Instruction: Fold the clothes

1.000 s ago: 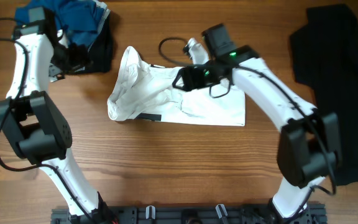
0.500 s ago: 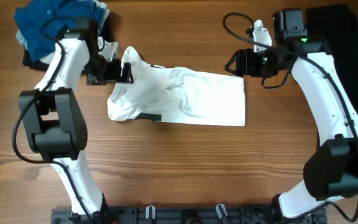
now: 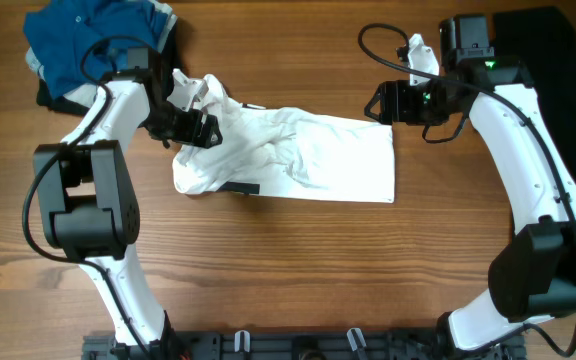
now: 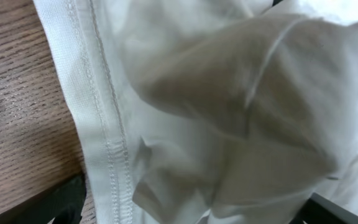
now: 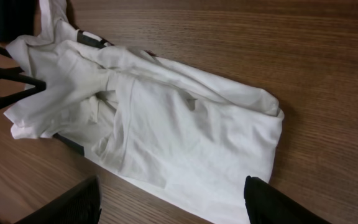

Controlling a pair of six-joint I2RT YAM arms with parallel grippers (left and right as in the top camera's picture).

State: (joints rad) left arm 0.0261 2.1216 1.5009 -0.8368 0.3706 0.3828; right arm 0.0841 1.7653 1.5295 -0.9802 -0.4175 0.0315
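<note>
Wooden counter [image 3: 288,270], white shirt [image 3: 318,160] lying crumpled at centre. Since half a second ago the left end effector [image 3: 200,128] has advanced from the shirt's left edge onto its bunched left part; its fingers are apart with cloth between them, not clamped. Judgement: a grasp is being set up, folding barely begun. Right end effector [image 3: 376,103] unchanged, apart and empty, just beyond the far right corner. Blue clothes [image 3: 88,40] far left and black garment [image 3: 538,90] at right obstruct nothing
</note>
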